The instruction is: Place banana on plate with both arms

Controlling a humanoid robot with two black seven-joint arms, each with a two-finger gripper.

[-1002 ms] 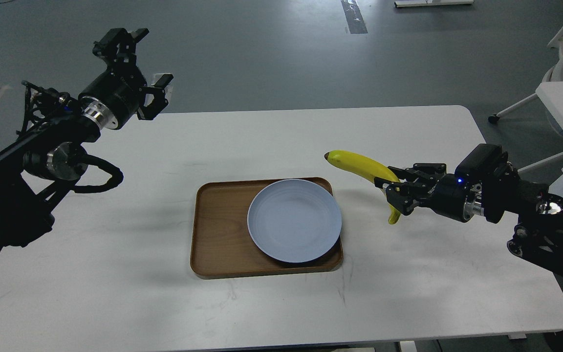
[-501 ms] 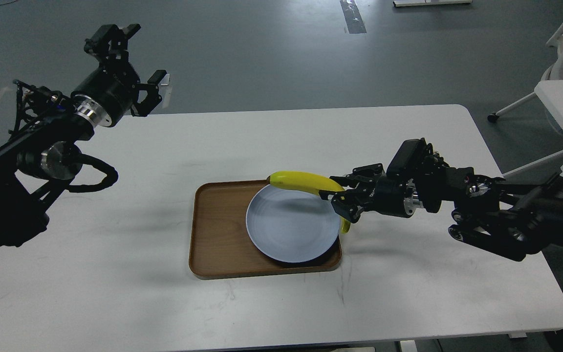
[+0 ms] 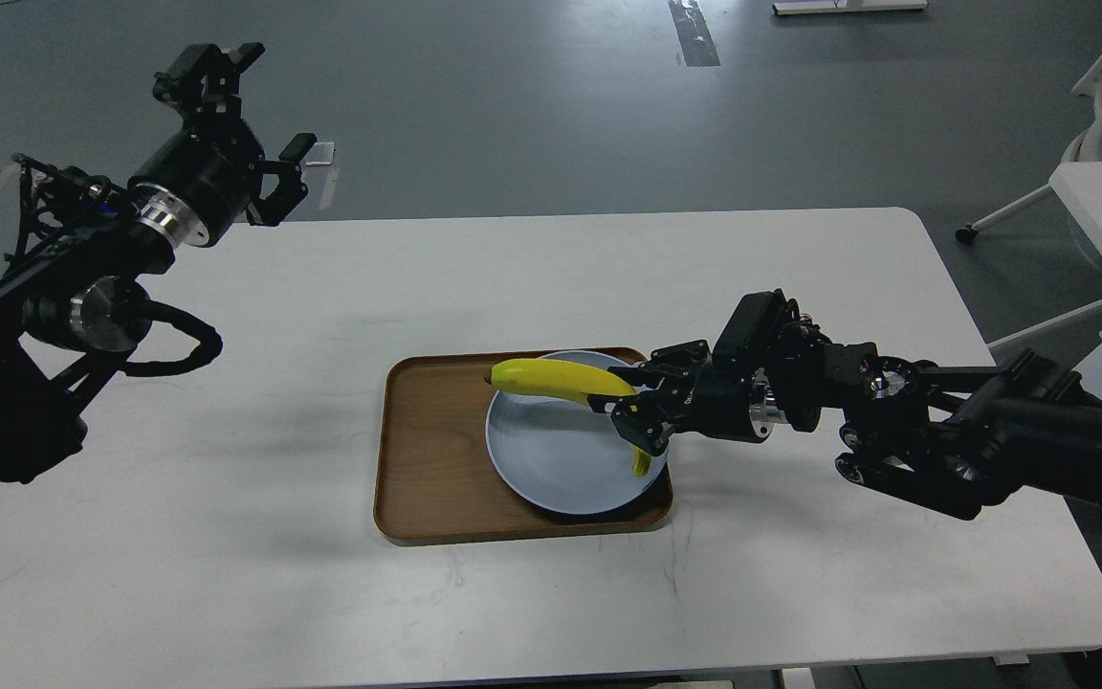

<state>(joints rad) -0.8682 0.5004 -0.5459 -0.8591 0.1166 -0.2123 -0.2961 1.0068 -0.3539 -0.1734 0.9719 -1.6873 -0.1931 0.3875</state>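
Yellow banana (image 3: 561, 380) pinched in right gripper (image 3: 629, 413) over plate (image 3: 551, 459) on tray (image 3: 427, 450), mid-desk; left gripper (image 3: 240, 120), jaws spread, above desk's far-left corner.

one banana (image 3: 561, 380), one plate (image 3: 551, 459), one tray (image 3: 427, 450), one table (image 3: 321, 593), two grippers: left gripper (image 3: 243, 122), right gripper (image 3: 635, 410).

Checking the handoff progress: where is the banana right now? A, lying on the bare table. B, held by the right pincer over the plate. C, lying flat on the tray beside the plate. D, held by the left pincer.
B: the right pincer grips the banana above the plate.
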